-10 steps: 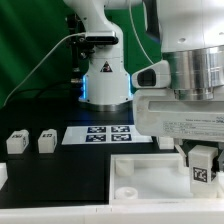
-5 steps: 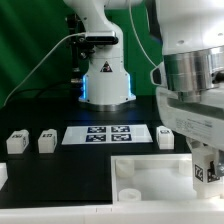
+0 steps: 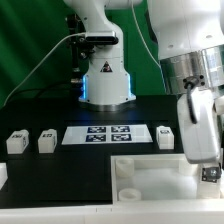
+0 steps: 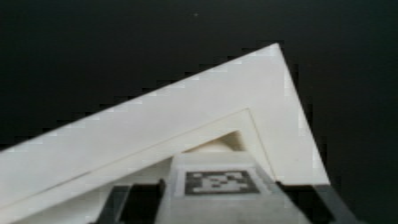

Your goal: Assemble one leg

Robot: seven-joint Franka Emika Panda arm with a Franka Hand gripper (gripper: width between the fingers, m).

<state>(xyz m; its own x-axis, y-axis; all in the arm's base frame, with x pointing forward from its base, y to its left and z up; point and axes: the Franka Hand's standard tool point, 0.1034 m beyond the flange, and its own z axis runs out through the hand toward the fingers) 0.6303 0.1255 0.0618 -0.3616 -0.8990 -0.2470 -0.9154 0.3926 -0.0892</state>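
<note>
A black table (image 3: 60, 170) fills the scene, with the arm's base standing at its far edge. Going from the exterior view's left, two spare legs (image 3: 16, 142) lie side by side near that edge of the table, each a small white block with a tag. Next comes the marker board (image 3: 105, 133), flat on the table, and just past it a third loose leg (image 3: 166, 137). In front lies the large white tray (image 3: 150, 180), a round corner hole showing on its near left part. On the exterior view's right the arm hangs low over the tray's right side, and its bulk partly hides the jaws (image 4: 221, 190) in that view.

The wrist view looks down on a corner of the tray, with the leg (image 4: 221, 182) in the foreground, tag up, held between the two dark jaws, which are closed narrowly on its sides. The leg sits in the tray's corner recess; how far it is screwed in I cannot tell.

By my reading, the step in hand is screwing the leg into its corner hole. The next move calls for opening the jaws to let go of the leg.
</note>
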